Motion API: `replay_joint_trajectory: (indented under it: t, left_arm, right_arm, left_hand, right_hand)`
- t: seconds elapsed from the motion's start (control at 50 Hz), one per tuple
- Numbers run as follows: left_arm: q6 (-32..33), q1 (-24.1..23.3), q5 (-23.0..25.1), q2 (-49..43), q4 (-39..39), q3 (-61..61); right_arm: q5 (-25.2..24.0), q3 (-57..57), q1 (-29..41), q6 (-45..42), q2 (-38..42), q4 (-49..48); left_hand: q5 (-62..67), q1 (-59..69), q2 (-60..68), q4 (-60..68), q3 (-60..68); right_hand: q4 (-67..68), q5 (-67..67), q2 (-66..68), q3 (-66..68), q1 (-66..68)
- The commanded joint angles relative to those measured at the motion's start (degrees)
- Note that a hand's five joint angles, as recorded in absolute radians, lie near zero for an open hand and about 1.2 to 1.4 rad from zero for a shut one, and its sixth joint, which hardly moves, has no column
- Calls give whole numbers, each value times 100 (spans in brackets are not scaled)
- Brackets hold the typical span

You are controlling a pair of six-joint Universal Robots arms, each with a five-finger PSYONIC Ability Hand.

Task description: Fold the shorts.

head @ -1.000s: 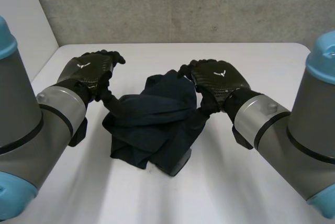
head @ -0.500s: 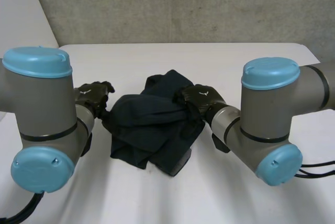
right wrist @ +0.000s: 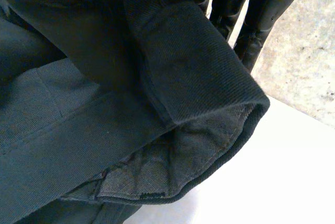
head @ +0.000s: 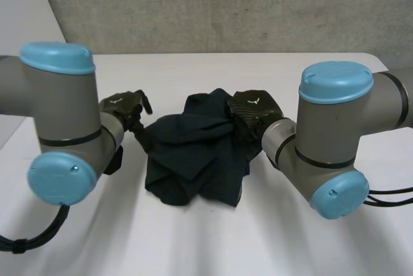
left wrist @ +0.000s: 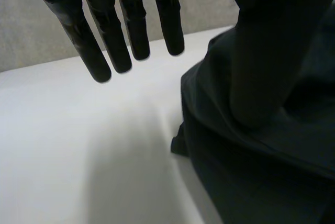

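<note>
The shorts (head: 193, 153) sit bunched mid-frame — likely the spreading step, which calls for pulling the edges apart. The left hand (head: 121, 109) hangs straight-fingered, holding nothing; the right hand grips the shorts.

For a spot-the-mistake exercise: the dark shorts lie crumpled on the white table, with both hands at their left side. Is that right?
Not quite. The shorts do lie crumpled on the white table, but there is a hand at each side: the left hand at their left, the right hand at their right. The head view shows it.
</note>
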Motion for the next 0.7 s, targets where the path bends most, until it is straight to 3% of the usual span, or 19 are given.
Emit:
replay_joint_trajectory:
  t: [0.02, 0.16, 0.32, 0.4, 0.42, 0.46, 0.54, 0.62, 0.7]
  left_arm:
    - [-389, -44, 61, 638, -163, -396]
    - [-406, -185, 35, 428, -163, -282]
    - [-398, -176, -18, -459, -163, 245]
    - [-398, -150, -53, -794, -163, 474]
    - [-389, -141, -88, -873, -163, 552]
    - [-328, -115, -123, -891, -163, 623]
    - [-240, -97, -71, -812, -295, 834]
    - [304, -150, 34, -76, -629, 922]
    - [1226, -220, 280, 742, -752, 922]
  right_arm:
    - [3, 117, 4, -74, -135, 15]
    - [-6, 293, 13, -91, -293, -12]
    - [-15, 390, 4, -56, -337, -29]
    - [-24, 399, -40, -21, -381, -47]
    - [-15, 399, -57, -30, -407, -82]
    - [-15, 408, -66, -47, -434, -117]
    - [-23, 303, -75, -205, -618, -91]
    - [-24, 118, -66, -1064, -1066, 41]
    - [11, -58, -66, -2541, -1523, 216]
  left_hand:
    - [-817, -788, -854, -827, -858]
    - [-801, -772, -838, -811, -841]
    - [-667, -637, -703, -677, -707]
    - [958, 988, 922, 948, 918]
    - [3147, 3176, 3110, 3137, 3106]
    - [5109, 5139, 5073, 5099, 5069]
    - [5118, 5147, 5081, 5108, 5078]
    - [5118, 5147, 5081, 5108, 5078]
    - [5118, 5147, 5081, 5108, 5078]
  right_hand:
    - [1200, 1563, 1310, 1260, 2603]
    - [1200, 1563, 1310, 1260, 2603]
    - [1200, 1563, 1310, 1260, 2603]
    - [1200, 1563, 1310, 1260, 2603]
    - [1200, 1563, 1310, 1260, 2603]
    - [1200, 1563, 1310, 1260, 2603]
    - [1200, 1563, 1310, 1260, 2603]
    - [1200, 1563, 1310, 1260, 2603]
    - [1200, 1563, 1310, 1260, 2603]
